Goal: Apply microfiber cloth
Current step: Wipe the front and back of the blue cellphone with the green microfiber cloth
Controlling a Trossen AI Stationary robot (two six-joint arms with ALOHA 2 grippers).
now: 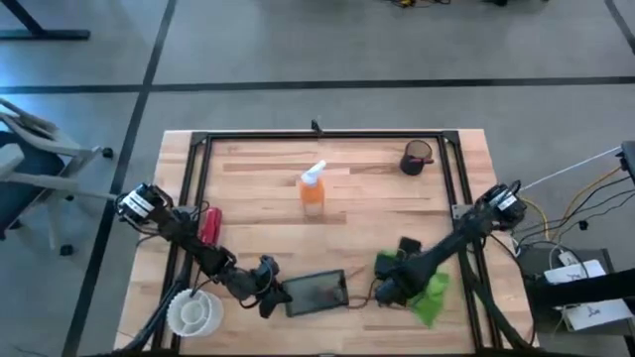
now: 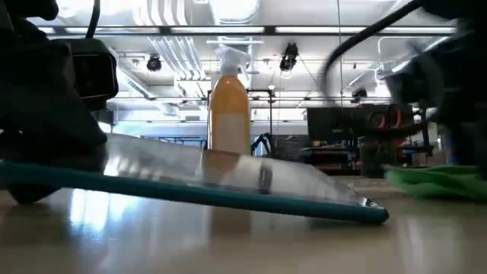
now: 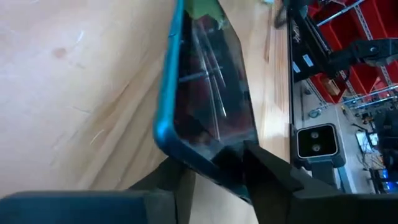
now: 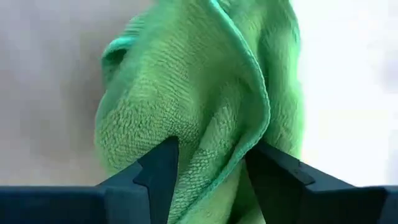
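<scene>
Pinching a bunched fold of the cloth (image 4: 205,106), your right pincer (image 4: 208,171) has its fingers pressed into the pile near the table's (image 1: 258,164) front right corner, just right of the tablet (image 1: 316,292). Expect the cloth to be light, limp and grippy: it will drape and trail, so a thick fold like this one is the place to hold, not a thin edge. Your left pincer (image 3: 214,171) is clamped on the tablet's near corner, tilting that end up off the table. The tablet looks stiff, glossy and probably slippery, so wipe gently, or it may twist in that corner grip.
</scene>
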